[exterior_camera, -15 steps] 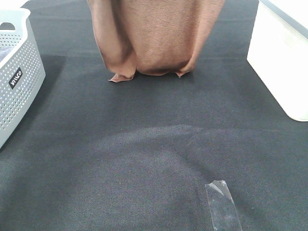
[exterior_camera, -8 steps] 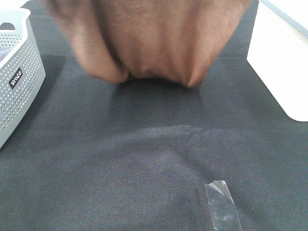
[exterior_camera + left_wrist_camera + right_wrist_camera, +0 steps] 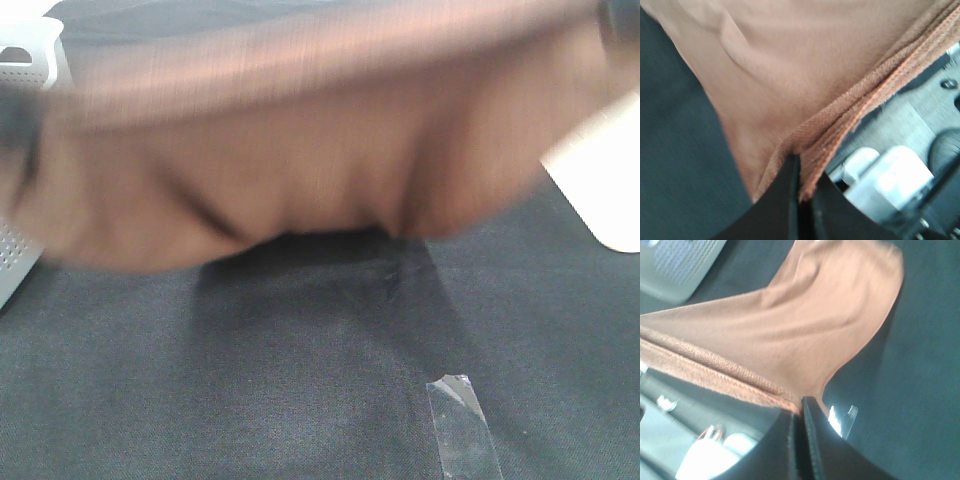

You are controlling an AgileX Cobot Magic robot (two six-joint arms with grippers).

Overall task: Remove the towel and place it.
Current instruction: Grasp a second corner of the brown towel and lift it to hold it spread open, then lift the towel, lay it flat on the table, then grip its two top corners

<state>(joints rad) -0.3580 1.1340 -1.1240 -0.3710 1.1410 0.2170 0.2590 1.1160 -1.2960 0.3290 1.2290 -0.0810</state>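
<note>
At the far left of the exterior high view, a white perforated basket [image 3: 22,58] stands on the dark worktop [image 3: 250,380]. Only its rim and a lower corner show; the rest is hidden behind the towel [image 3: 300,170], and no lettering on it can be read. A dark smear just in front of the basket is probably the left gripper, too blurred to make out there.

The left wrist view is plainer. The left gripper [image 3: 802,175] has its black fingers [image 3: 785,200] closed tight on the towel's stitched hem [image 3: 860,100].

The rust-brown towel is held up off the worktop, stretched wide between the two grippers across the upper half of the exterior high view. It is heavily motion-blurred, so its weave and edges do not resolve. Its middle sags in soft folds, with a shadow on the worktop beneath.

Near the front, right of centre, a strip of clear tape [image 3: 462,430] lies flat on the worktop.

At the right, a white bin [image 3: 600,190] is cut off by the frame and partly covered by the towel.

The right gripper [image 3: 800,409] is pinched shut on the hem at the towel's other end. The cloth [image 3: 805,325] fans away from it above the worktop, towards the basket [image 3: 680,265].
</note>
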